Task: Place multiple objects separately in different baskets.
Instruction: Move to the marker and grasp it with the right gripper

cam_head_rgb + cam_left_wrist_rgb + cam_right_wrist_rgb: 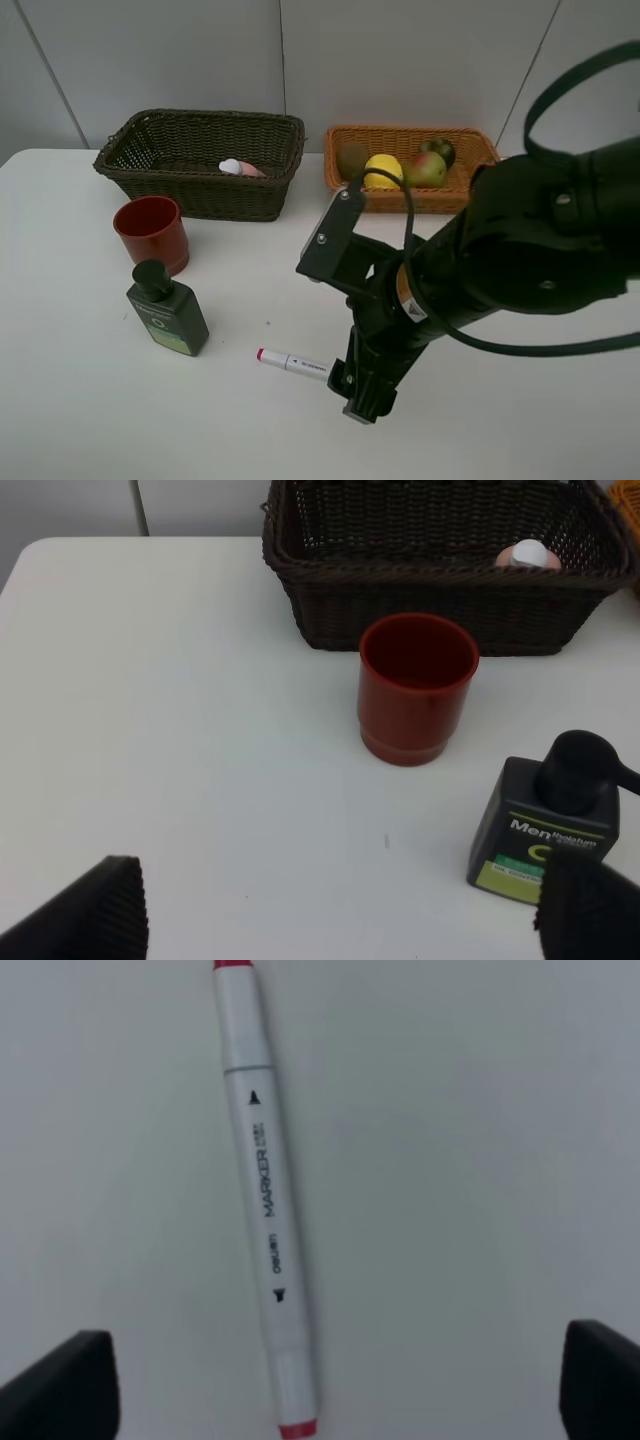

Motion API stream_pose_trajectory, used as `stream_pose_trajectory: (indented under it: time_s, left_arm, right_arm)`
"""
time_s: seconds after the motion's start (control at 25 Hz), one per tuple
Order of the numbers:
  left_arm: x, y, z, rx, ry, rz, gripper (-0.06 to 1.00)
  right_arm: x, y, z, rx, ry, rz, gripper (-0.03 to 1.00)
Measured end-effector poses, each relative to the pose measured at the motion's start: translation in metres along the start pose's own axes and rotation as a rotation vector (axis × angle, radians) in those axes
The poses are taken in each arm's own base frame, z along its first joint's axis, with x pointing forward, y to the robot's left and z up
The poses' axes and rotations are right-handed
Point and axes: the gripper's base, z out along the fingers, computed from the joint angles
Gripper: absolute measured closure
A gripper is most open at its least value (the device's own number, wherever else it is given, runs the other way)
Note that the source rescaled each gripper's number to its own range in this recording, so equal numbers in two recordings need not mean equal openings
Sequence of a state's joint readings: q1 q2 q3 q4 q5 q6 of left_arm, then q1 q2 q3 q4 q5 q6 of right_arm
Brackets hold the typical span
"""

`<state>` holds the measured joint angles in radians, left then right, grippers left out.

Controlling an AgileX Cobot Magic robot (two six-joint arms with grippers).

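A white marker (292,362) (265,1200) lies on the table. My right gripper (358,398) (330,1385) hangs open just above it, its fingertips (60,1385) spread wide to either side. The red cup (152,232) (417,688) stands upright beside the dark green bottle (167,310) (545,820). My left gripper (340,920) is open and empty, short of the cup and bottle; it does not show in the high view. The dark basket (230,200) (440,630) holds the pink bottle (240,168) (528,555). The orange basket (400,131) holds the kiwi (352,160), lemon (383,170), pear (428,168) and dark green fruit (437,150).
The right arm (520,240) with its black cable reaches over the table's right half and hides part of the orange basket's front. Both baskets stand at the back by the white wall. The table (80,400) is white.
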<state>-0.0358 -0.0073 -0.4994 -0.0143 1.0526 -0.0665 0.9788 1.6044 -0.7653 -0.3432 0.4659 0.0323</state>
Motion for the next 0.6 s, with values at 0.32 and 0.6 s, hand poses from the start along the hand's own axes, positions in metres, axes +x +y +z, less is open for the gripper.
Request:
stream_pose_trajectory:
  time_s: [0.32, 0.6]
  left_arm:
    - [0.0, 0.0, 0.0, 0.0, 0.0, 0.0, -0.06]
    - [0.0, 0.0, 0.0, 0.0, 0.0, 0.0, -0.06]
  right_arm:
    - [-0.003, 0.009, 0.011, -0.02, -0.002, -0.032, 0.01]
    - [-0.004, 0.012, 0.023, -0.035, -0.003, -0.035, 0.07]
